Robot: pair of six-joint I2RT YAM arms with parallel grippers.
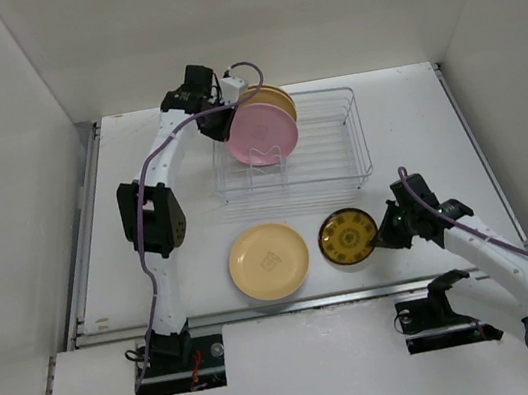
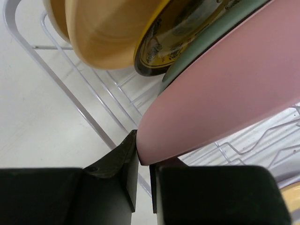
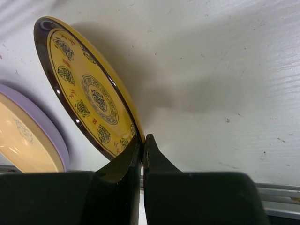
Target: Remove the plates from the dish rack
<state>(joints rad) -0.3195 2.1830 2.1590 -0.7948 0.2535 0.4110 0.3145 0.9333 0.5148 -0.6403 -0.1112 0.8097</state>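
The dish rack (image 1: 288, 148) sits at the back of the bench (image 1: 414, 122). At its left end, the left gripper (image 2: 144, 173) is pinched onto the rim of the pink plate (image 2: 225, 89). That plate stands on edge in front of a teal plate (image 2: 206, 44), a dark patterned plate (image 2: 159, 51) and yellow-orange plates (image 2: 108, 28). In front of the rack, the right gripper (image 3: 143, 145) is closed on the edge of a tilted brown-gold plate (image 3: 89, 93), beside a yellow plate (image 1: 269, 261) lying flat.

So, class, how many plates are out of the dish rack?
3. A cream plate lies flat on the table; right of it, a brown-gold patterned plate, tilted, its rim pinched by the right gripper. A purple plate is hidden under the cream one.
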